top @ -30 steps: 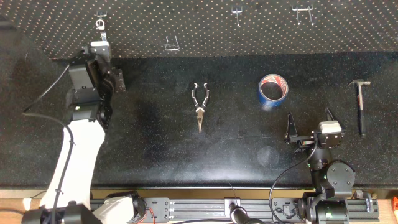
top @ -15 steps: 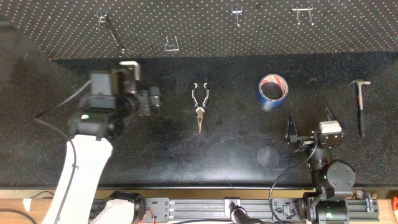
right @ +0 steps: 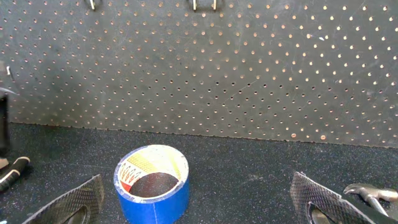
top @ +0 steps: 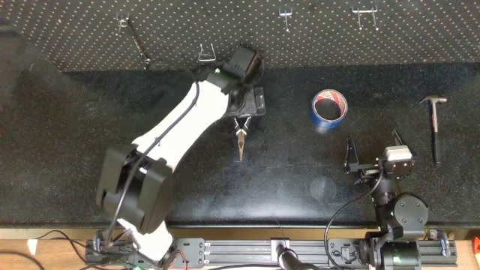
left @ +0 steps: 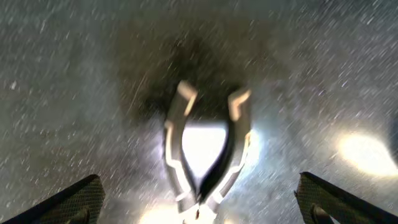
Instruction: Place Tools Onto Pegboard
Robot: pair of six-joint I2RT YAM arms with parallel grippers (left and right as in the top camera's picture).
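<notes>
Black speckled worktop [top: 300, 184] — pale wooden front edge [top: 30, 234].

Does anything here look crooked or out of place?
Only the slim tool on the pegboard, at its left hook: it hangs slanted, not straight down. The pliers, tape roll and hammer rest neatly on the table.

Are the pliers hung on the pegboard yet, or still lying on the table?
On the table: the pale-handled pointed pliers lie flat on the black tabletop, under the open left gripper.
</notes>
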